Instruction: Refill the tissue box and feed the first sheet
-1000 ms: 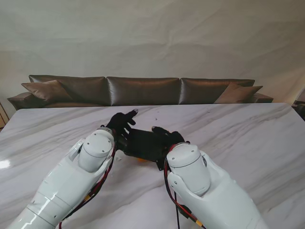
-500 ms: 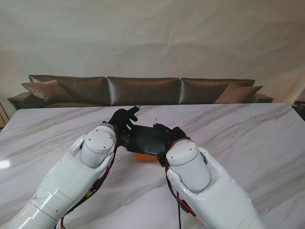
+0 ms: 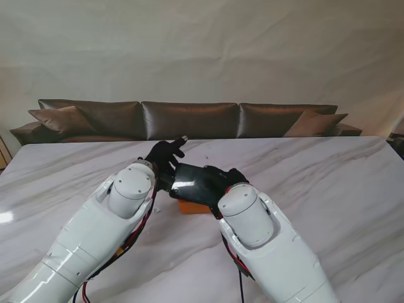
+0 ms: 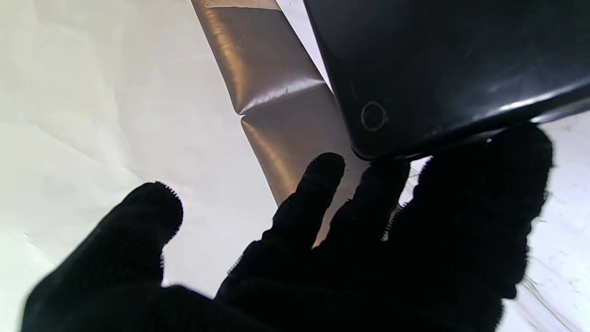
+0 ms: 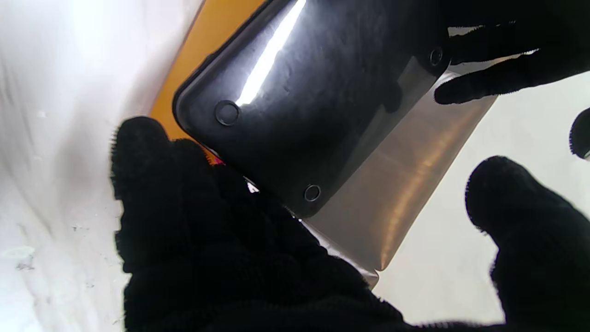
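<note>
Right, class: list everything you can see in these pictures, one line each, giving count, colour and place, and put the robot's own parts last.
Tissue box: one, glossy black, held tilted between both hands above the table's middle, small round feet showing on its underside.
Orange item: one, orange, on the table under the box; what it is cannot be told.
Table: one, white marble with grey veins, filling the foreground.
Sofa: one, dark brown, beyond the table's far edge.
Backdrop: one, cream cloth, behind the sofa.
Left hand: one, black-gloved, at the box's left end.
Right hand: one, black-gloved, at the box's right end.
</note>
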### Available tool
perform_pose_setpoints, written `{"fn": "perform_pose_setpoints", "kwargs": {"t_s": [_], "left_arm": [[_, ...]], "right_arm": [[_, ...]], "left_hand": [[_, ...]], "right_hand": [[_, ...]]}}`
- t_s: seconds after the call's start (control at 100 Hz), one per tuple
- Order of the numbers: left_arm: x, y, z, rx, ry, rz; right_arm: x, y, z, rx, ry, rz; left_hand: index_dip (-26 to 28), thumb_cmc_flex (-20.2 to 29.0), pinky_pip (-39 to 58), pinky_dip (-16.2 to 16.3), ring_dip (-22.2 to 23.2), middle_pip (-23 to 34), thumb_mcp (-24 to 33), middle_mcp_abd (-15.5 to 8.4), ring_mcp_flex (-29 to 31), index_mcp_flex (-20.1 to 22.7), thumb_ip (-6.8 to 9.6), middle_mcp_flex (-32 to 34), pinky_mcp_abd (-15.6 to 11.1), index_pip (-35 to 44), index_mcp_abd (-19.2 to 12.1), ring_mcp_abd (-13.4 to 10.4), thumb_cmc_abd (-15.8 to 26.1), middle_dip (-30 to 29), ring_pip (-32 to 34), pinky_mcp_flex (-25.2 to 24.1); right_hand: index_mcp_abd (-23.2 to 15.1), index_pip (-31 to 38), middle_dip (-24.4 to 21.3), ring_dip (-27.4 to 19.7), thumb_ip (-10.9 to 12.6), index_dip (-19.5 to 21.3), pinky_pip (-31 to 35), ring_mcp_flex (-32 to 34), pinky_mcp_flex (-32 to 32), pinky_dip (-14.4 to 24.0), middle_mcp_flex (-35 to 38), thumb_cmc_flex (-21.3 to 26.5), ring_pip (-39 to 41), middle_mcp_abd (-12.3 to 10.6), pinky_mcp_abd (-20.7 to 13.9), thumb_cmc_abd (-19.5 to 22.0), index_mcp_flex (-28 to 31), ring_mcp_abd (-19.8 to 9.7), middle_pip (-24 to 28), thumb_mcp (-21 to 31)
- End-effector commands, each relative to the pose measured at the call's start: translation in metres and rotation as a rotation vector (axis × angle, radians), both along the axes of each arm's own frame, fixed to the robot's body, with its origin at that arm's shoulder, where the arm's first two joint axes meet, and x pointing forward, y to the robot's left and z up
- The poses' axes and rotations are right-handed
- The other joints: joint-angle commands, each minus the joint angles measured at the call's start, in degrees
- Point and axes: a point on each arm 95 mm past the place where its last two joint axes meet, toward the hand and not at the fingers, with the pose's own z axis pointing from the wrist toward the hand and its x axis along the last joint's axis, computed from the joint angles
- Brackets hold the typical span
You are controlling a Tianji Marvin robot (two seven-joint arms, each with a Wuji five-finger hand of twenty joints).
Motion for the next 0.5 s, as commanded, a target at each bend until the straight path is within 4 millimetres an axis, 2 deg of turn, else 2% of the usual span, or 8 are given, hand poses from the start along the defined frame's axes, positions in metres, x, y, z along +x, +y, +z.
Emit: {"fn": "perform_pose_setpoints", "kwargs": {"t_s": [0.0,0.49], "left_arm": [[-0.0065,-0.0274,0.0036,-0.052,0.007,-0.073],[0.0004,-0.0295,-0.0018,-0.058,0.020,-0.080]], "right_arm": [[-0.0034,0.0170,0.0081,0.066,-0.020,0.045],[-0.0060,0.0159,0.0152,0.018,-0.105,0.056]], "left_hand": [[0.67,0.59,2.85,0.91,1.05,5.47,-1.11,-4.27,2.40,1.41,1.00,2.95,-5.54,0.68,1.56,-1.17,1.42,1.63,4.32,3.59],[0.68,0.42,2.96,0.79,1.04,5.49,-1.01,-4.30,2.49,1.48,0.92,3.02,-5.57,0.73,1.54,-1.25,1.36,1.63,4.37,3.66]], "right_hand": [[-14.26,6.89,-0.04,-0.18,0.78,2.84,2.42,1.67,0.22,0.65,4.31,-0.01,0.00,-10.18,-6.29,-0.71,4.90,-6.01,1.57,-0.98],[-15.19,7.08,-0.14,-0.41,0.66,2.94,3.02,2.65,0.18,1.34,5.39,-0.12,-0.33,-10.78,-6.40,-1.55,5.83,-6.49,1.38,-0.37]]}}
